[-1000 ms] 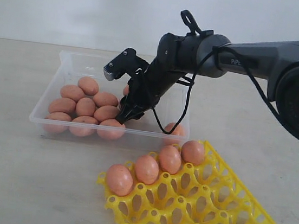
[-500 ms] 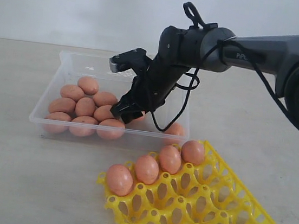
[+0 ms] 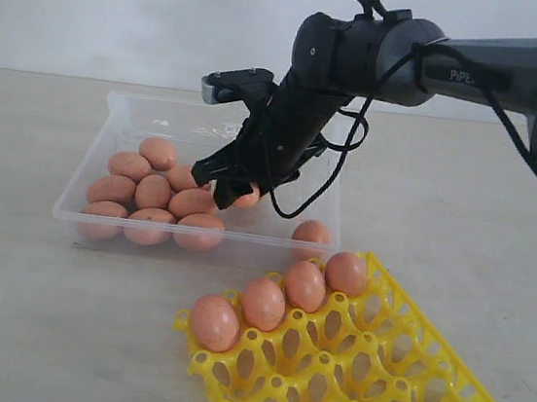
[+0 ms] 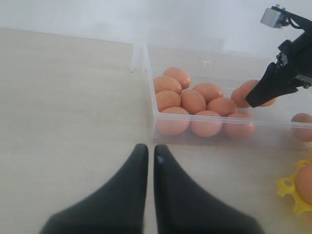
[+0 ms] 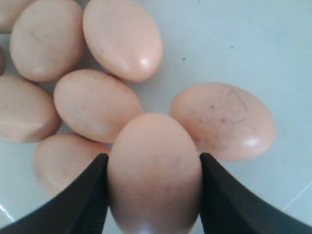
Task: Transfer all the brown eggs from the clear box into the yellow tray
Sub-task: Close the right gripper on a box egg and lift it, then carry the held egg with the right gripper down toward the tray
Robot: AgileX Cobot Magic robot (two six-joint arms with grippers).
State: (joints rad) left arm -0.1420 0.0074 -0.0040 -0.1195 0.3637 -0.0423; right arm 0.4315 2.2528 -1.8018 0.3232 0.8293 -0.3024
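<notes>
Four smooth orange-brown eggs (image 3: 264, 303) sit along the box-facing edge of the bright yellow plastic lattice tray (image 3: 402, 394) on the table (image 3: 37, 330). Behind it, the shallow clear plastic box (image 3: 273, 244) holds the remaining heap. Above that heap the right fingers (image 5: 83, 200) pinch one egg (image 5: 154, 170) by its sides only. A jolt could slip the smooth shell loose, cracking it and those beneath. Outside the box, the left fingers (image 4: 134, 195) are pressed together, empty.
</notes>
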